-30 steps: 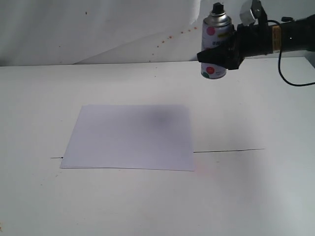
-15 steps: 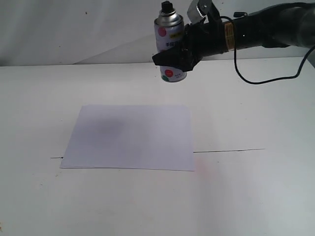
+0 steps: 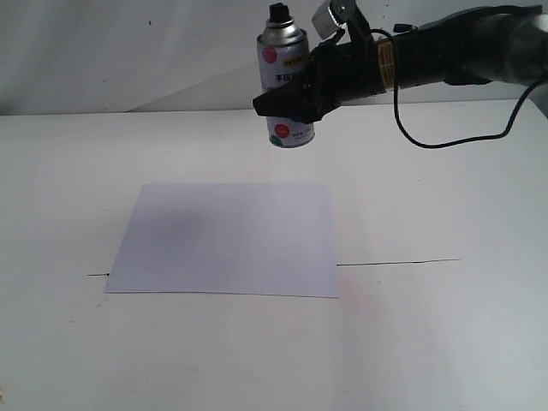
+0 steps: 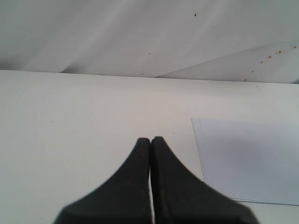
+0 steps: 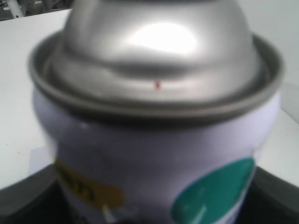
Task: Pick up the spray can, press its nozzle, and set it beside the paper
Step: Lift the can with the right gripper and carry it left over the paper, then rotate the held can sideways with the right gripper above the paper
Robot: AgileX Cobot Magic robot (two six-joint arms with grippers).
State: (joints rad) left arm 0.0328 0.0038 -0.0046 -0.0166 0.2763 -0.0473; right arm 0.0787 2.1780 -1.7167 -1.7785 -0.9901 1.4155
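the right gripper (image 3: 293, 101) pinches the spray can (image 3: 283, 58) at mid-height, upright in the air beyond the far edge of the paper (image 3: 227, 238); the left gripper (image 4: 150, 141) is pressed together, empty. pressing the small nozzle (image 3: 277, 12) off-centre could tilt the can or slide it through the grip.

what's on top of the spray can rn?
A black nozzle sits on the silver dome of the spray can, nothing touching it. The right hand covers the can's middle.
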